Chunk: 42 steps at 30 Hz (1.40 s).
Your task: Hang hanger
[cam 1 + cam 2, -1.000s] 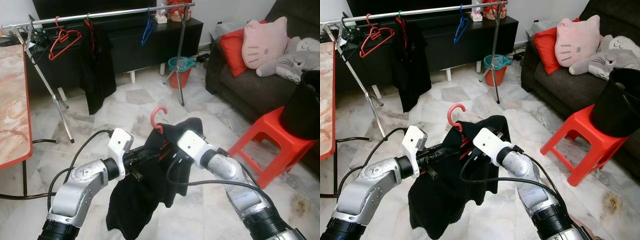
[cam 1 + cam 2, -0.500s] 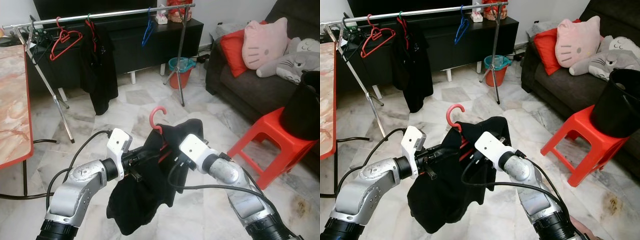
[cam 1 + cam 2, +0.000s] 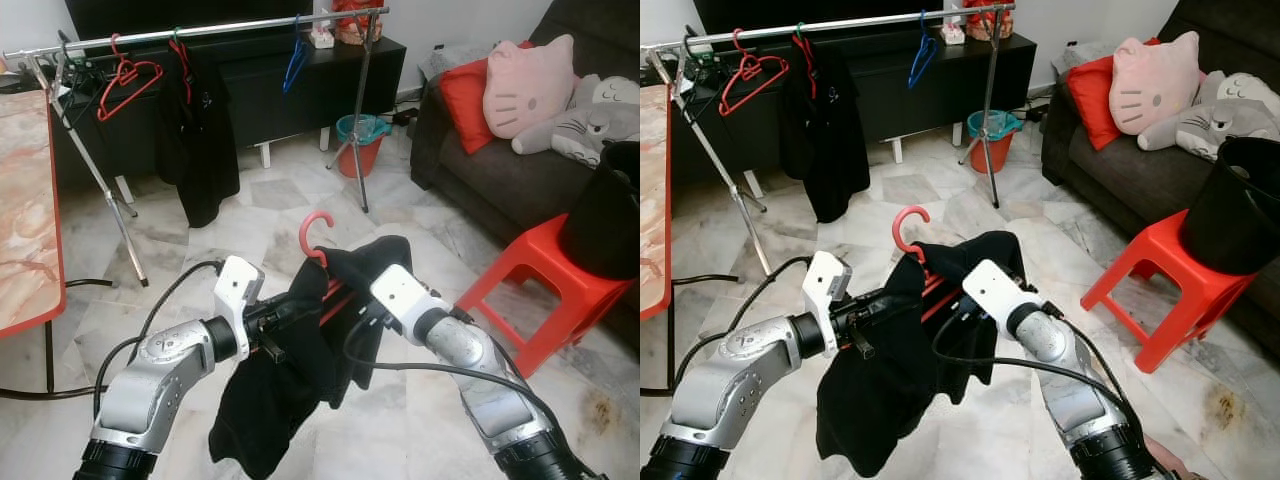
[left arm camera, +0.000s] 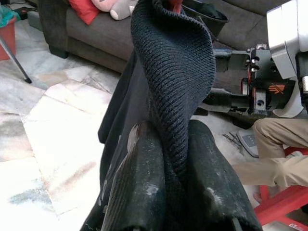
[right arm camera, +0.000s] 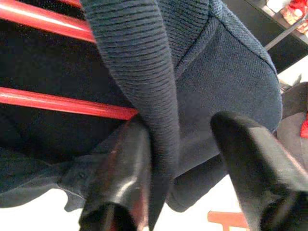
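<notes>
Mid-frame, the red hanger (image 3: 318,238) with a black garment (image 3: 290,380) draped on it is held up between both arms. The left gripper (image 4: 171,168) is pinched tight on the knit fabric. The right gripper (image 5: 185,159) has its fingers apart around a fold. The clothes rail (image 3: 200,28) is way off at the top.

No text, label, brand or number can be read anywhere; a small orange mark on the robot's metal is illegible.
</notes>
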### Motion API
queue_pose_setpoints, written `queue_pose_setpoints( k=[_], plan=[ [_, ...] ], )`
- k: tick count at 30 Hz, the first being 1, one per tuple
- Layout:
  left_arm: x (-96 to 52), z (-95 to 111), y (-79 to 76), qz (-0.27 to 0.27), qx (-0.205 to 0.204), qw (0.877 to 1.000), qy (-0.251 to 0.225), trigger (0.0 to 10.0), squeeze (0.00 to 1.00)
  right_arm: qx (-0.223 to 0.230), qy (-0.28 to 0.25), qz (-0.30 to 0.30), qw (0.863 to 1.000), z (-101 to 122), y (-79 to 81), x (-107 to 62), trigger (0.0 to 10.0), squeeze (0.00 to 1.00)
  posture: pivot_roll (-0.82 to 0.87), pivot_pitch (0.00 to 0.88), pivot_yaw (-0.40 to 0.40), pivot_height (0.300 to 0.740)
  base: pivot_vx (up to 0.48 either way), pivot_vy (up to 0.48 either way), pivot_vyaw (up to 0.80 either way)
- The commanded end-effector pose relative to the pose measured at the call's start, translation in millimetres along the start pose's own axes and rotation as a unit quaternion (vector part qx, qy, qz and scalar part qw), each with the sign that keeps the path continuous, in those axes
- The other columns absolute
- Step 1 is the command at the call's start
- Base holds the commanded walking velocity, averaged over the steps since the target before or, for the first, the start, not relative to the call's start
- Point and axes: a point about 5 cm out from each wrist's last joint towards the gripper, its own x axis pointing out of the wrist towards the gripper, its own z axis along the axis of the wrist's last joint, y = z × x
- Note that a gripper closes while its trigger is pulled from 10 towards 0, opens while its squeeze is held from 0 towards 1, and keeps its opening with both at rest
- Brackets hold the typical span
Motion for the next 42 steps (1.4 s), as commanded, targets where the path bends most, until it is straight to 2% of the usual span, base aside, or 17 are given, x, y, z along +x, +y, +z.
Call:
queue_pose_setpoints(
  k=[1, 33, 35, 37, 42],
  plan=[
    [0.0, 16, -3.6, -0.012, 0.016, 0.999, -0.028, 10.0, 0.00, 0.010, -0.002, -0.012, 1.000, 1, -4.0, -2.9, 0.0, 0.00, 0.02, 0.021, -0.060, 0.740, 0.000, 0.000, 0.00],
    [-2.3, 15, -2.2, -0.011, 0.024, 0.999, -0.020, 10.0, 0.00, 0.012, -0.010, -0.004, 1.000, 4, -2.9, -1.4, 0.0, 0.00, 0.03, 0.025, -0.060, 0.740, 0.000, 0.000, 0.00],
    [-4.5, 13, -1.9, -0.015, 0.032, 0.999, -0.008, 10.0, 0.00, 0.006, -0.009, -0.005, 1.000, 4, -5.1, -1.5, 0.0, 0.00, 0.03, 0.025, -0.060, 0.740, 0.000, 0.000, 0.00],
    [-11.2, 2, 4.2, -0.007, 0.067, 0.997, 0.045, 10.0, 0.00, -0.010, -0.007, -0.005, 1.000, 4, -8.4, -1.9, 0.0, 0.00, 0.03, 0.025, -0.060, 0.740, 0.000, 0.000, 0.00],
    [-19.2, -7, 11.1, 0.001, 0.095, 0.991, 0.091, 10.0, 0.00, -0.018, -0.005, -0.006, 1.000, 4, -9.8, -1.8, 0.0, 0.00, 0.03, 0.025, -0.060, 0.740, 0.000, 0.000, 0.00]
  ],
)
